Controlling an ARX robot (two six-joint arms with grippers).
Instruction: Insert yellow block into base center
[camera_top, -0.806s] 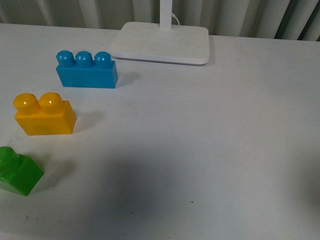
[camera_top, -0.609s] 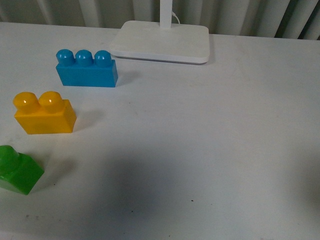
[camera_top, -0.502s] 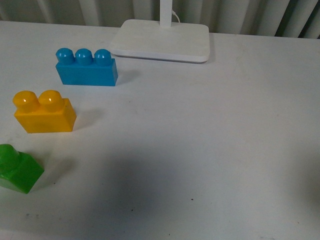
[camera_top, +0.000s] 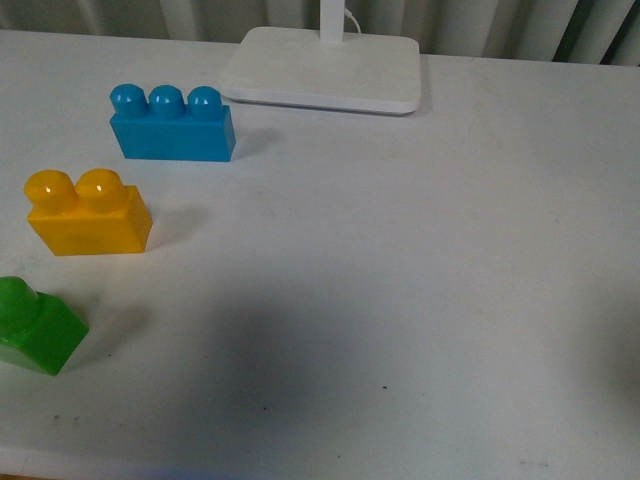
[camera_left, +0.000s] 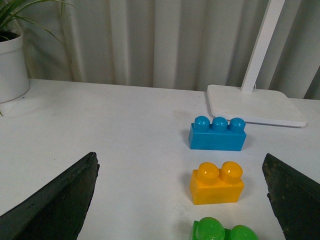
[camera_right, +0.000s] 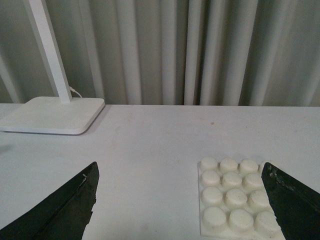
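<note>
table (camera_top: 420, 260) | yellow block (camera_top: 90, 222) | blue brick (camera_top: 172, 130) | green brick (camera_top: 35, 330) | white slab (camera_top: 320, 65) | base (camera_right: 235, 197)

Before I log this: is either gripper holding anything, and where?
Nothing held: left gripper and right gripper are open, empty; yellow block sits untouched.

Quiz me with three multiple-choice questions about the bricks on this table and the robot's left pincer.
1. Where does the yellow block stand?
A) stacked on the blue brick
B) between the blue brick and the green brick
C) held in a pincer

2. How many studs top the blue brick?
A) two
B) three
C) four

3. How is the left pincer?
A) shut on the yellow block
B) shut, empty
C) open, empty

Answers:
1 B: it stands on the table, with the blue brick farther off and the green one nearer.
2 B: three rounded studs show in a row.
3 C: its jaws stand wide apart, gripping nothing.
</note>
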